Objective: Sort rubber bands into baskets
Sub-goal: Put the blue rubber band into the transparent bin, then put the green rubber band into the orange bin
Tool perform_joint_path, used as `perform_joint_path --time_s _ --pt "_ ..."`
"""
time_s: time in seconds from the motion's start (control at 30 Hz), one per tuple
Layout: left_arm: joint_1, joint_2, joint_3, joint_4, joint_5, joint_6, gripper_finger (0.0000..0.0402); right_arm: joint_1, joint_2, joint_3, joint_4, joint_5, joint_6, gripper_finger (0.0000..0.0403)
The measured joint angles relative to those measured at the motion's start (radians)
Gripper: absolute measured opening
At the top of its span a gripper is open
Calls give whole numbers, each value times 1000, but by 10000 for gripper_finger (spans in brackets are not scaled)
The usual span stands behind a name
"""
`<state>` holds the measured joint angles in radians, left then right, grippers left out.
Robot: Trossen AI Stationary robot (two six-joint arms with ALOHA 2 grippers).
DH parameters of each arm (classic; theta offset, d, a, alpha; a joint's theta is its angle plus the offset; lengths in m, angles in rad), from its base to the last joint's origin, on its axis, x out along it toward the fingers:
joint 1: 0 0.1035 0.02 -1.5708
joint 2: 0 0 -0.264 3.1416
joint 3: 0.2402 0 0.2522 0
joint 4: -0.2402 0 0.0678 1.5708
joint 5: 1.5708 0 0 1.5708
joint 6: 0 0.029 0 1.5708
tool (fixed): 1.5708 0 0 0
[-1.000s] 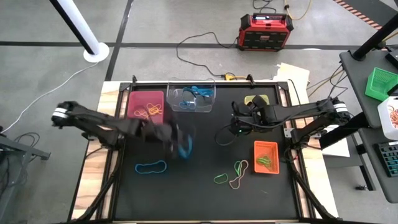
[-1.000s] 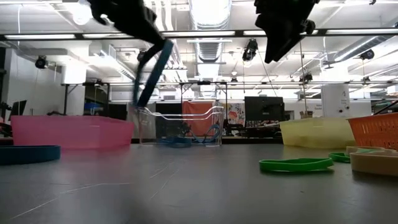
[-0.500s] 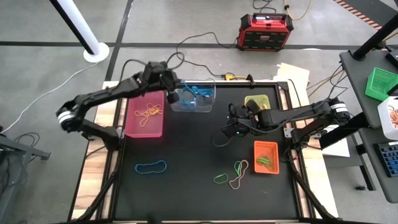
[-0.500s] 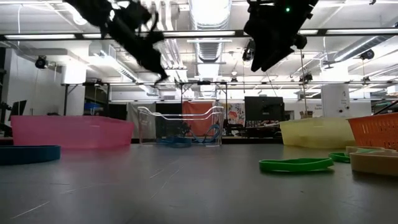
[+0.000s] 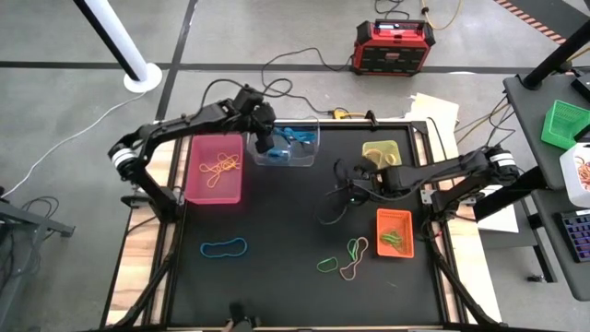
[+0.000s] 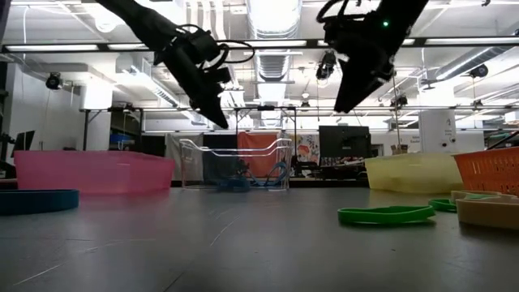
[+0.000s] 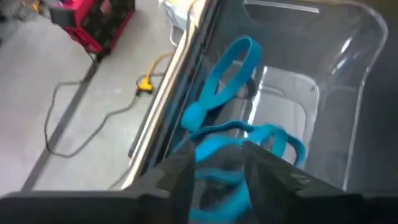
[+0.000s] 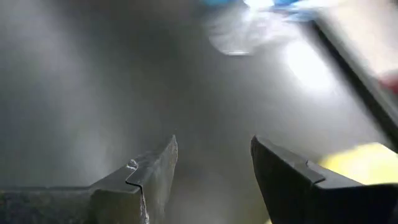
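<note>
My left gripper [image 5: 265, 145] [image 7: 217, 177] hovers over the clear basket [image 5: 309, 155] at the table's far edge, its fingers apart. Blue rubber bands [image 7: 227, 81] lie in that basket. My right gripper [image 5: 353, 190] [image 8: 214, 168] stands open above bare table, right of the middle. The pink basket [image 5: 198, 184] holds orange-yellow bands [image 5: 218, 166]. The orange basket [image 5: 380, 242] holds green bands. The yellow-green basket [image 5: 381, 149] stands at the far right. A blue band [image 5: 224, 247] and green and tan bands [image 5: 343, 261] lie flat on the mat. My left gripper has blue band [image 7: 214, 193] showing in the gap between its fingers. Whether that band touches the fingers or lies below them in the clear basket, I cannot tell. In the low view nothing hangs under the gripper.
The mat's middle and near part lie bare between the loose bands. A red-black power box [image 5: 392, 46] and cables sit on the floor beyond the table. A bright green crate [image 5: 564, 124] stands on a side desk at the right.
My left gripper has swung from the table's middle toward the far edge and now stands over the clear basket. The blue band that hung below it a second ago no longer hangs there. My right gripper has sunk a little and tipped.
</note>
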<state>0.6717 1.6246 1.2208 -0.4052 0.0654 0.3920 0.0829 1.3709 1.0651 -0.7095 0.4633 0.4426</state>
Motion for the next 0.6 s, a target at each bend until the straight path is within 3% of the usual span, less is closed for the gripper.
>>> perform_joint_path --time_s 0.1,0.2,0.47,0.6 --pt "-14 -14 23 -53 21 0 153 33 13 -63 151 -248 -179 201" --pt "-53 -80 11 -66 82 -16 175 81 49 -124 314 -401 -239 197" --pt "-290 -332 -86 -61 71 -118 169 240 214 -114 440 -446 -221 178" --pt "-447 -443 -130 -58 -31 -184 166 314 308 -37 419 -446 -173 171"
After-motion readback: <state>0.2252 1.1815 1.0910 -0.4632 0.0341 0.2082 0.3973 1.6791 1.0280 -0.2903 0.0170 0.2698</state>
